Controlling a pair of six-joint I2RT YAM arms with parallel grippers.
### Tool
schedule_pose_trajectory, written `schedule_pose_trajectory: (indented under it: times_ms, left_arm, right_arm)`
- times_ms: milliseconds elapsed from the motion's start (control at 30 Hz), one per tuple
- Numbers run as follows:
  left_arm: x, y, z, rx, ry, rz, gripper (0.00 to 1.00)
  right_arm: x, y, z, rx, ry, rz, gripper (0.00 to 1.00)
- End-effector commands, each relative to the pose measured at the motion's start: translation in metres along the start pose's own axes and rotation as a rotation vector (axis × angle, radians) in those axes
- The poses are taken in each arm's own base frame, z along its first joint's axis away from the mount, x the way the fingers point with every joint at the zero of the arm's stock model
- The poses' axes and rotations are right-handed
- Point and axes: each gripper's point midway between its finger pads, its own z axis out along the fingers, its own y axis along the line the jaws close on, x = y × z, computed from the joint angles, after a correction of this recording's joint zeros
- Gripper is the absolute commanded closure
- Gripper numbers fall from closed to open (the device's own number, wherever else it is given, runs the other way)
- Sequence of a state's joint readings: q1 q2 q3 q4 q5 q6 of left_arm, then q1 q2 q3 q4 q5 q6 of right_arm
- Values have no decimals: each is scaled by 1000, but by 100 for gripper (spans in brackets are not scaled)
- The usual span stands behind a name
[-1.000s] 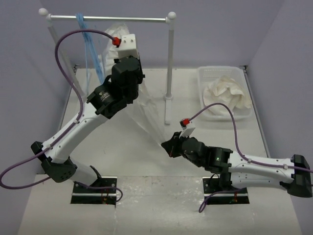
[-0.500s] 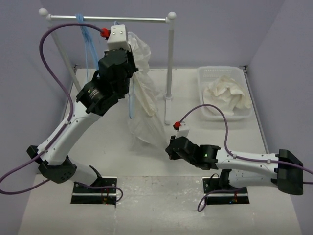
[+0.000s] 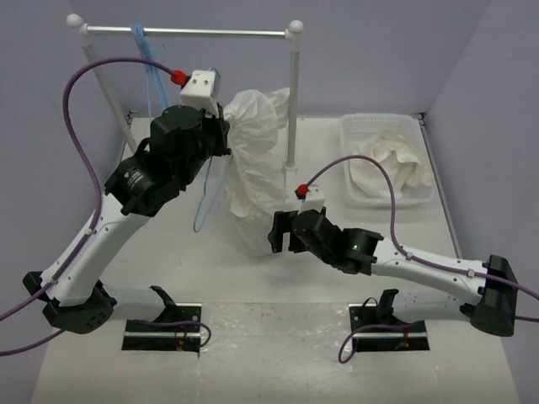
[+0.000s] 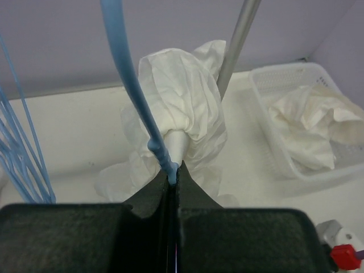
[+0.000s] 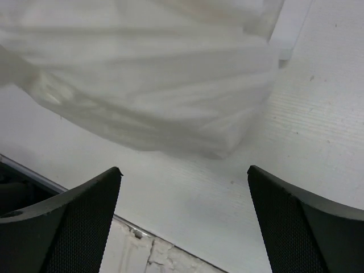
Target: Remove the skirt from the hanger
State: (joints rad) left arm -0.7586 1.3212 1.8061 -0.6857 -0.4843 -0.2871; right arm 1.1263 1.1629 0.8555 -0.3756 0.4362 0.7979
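My left gripper (image 3: 217, 145) is shut on the light-blue wire hanger (image 4: 149, 136), pinching the wire at the jaw tips (image 4: 171, 177). The hanger's loop (image 3: 207, 190) dangles below that wrist. The white skirt (image 3: 257, 164) is bunched in the air right beside it. Its gathered top (image 4: 182, 96) lies just past the wire, and I cannot tell whether it still hangs on it. Just in front of the skirt's lower edge (image 5: 159, 85), my right gripper (image 3: 279, 232) stands open (image 5: 185, 176) with nothing between the fingers.
A clothes rack's rail (image 3: 189, 32) runs along the back with spare blue hangers (image 3: 143, 42) at its left end; its right post (image 3: 292, 109) stands just behind the skirt. A white basket (image 3: 383, 120) at back right holds an off-white cloth (image 3: 392, 164).
My right gripper has opened and let go of the skirt's hem. The stretched skirt has gone slack. My left arm has drawn back a little with the hanger.
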Motion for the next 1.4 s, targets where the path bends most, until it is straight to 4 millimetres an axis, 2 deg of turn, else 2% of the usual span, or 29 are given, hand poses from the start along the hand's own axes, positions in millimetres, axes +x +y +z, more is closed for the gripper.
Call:
schedule_pose_trajectory:
  times_ms: [0,100,267,300,367,433,467,500,533,567,600,633,667,700,733,767,800,833,867,967,1000,1033,1067,1100,1167,1267,1300,1333,1367]
  left_arm:
    - [21,8,-21,30,48,-38,100]
    - [40,14,-32,35,97,-40,100]
    - [66,1,-47,170,166,0,100]
    - [67,-4,-55,217,172,4,100]
    - [82,-5,-62,256,212,27,100]
    - [84,-9,-77,323,214,32,100]
    - [90,-7,-80,328,225,39,100]
    - [89,-6,-89,348,216,37,100]
    - [90,-6,-92,358,220,43,100]
    - [95,-4,-95,363,230,55,100]
    - [94,-4,-101,382,223,58,100]
    - [100,-5,-101,397,232,76,100]
    - [101,-6,-103,412,230,82,100]
    - [103,-8,-105,433,232,86,100]
    - [105,-12,-107,462,236,93,100]
    - [108,-13,-107,469,241,98,100]
    - [109,-14,-108,478,245,102,100]
    - [109,-14,-108,479,243,108,100]
    - [108,-14,-109,484,236,111,100]
    - [104,-15,-112,504,214,123,100]
    - [101,-15,-115,509,200,122,100]
    - [97,-14,-115,507,185,122,100]
    - [94,-14,-117,509,174,121,100]
    - [88,-13,-119,508,155,119,100]
    - [83,-9,-121,490,137,120,100]
    - [79,-4,-123,469,125,120,100]
    - [80,-3,-123,467,126,121,100]
    - [81,-3,-124,467,130,125,100]
    - [81,0,-123,449,126,125,100]
  right_arm:
    - [-21,-4,-20,23,-33,-35,1]
    - [-30,1,-27,-14,-59,-95,1]
    - [-65,11,-32,-71,-183,-301,1]
    - [-69,10,-32,-71,-188,-324,1]
    - [-78,4,-26,-78,-197,-377,1]
    - [-84,-3,-15,-103,-196,-416,1]
    - [-78,0,-10,-170,-174,-504,1]
    - [-81,-5,-7,-159,-182,-530,1]
    - [-93,-17,-4,-132,-199,-569,1]
    - [-93,-10,-4,-213,-191,-612,1]
    - [-105,-18,-5,-216,-218,-618,1]
    - [-113,-16,-7,-254,-240,-678,1]
    - [-105,1,-14,-408,-222,-719,1]
    - [-109,-2,-13,-435,-222,-737,1]
    - [-117,7,-18,-477,-247,-783,1]
    - [-112,12,-19,-527,-220,-804,1]
    - [-109,14,-12,-535,-190,-811,1]
    - [-118,20,-14,-551,-202,-845,1]
    - [-113,19,-11,-563,-166,-856,1]
    - [-115,21,9,-554,-125,-871,1]
    - [-116,19,14,-536,-116,-864,5]
    - [-117,20,21,-534,-99,-856,17]
    - [-116,18,23,-524,-86,-842,57]
    - [-118,15,25,-504,-84,-826,76]
    - [-118,5,26,-468,-76,-783,100]
    - [-124,-28,32,-346,-88,-698,100]
    - [-125,-49,36,-289,-81,-642,100]
    - [-130,-59,37,-262,-98,-614,100]
    - [-136,-81,37,-216,-108,-565,100]
